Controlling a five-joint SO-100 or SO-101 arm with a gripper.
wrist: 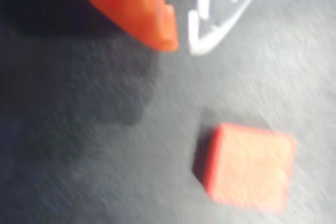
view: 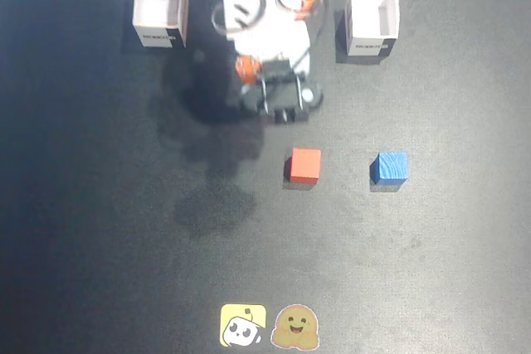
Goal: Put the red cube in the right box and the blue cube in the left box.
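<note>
The red cube [view: 305, 165] rests on the dark mat just below my gripper [view: 285, 112] in the fixed view. In the wrist view the red cube [wrist: 249, 166] lies at lower right, below the gripper [wrist: 182, 45], whose orange and white fingers stand almost together with nothing between them. The blue cube [view: 389, 167] sits to the right of the red one. The right box [view: 160, 12], with pinkish inner walls, stands at the upper left of the fixed view. The left box [view: 372, 20], with white-grey walls, stands at the upper right.
The white arm reaches between the two boxes from the top edge. Two small stickers [view: 270, 326] lie at the bottom middle of the black mat [view: 99, 205].
</note>
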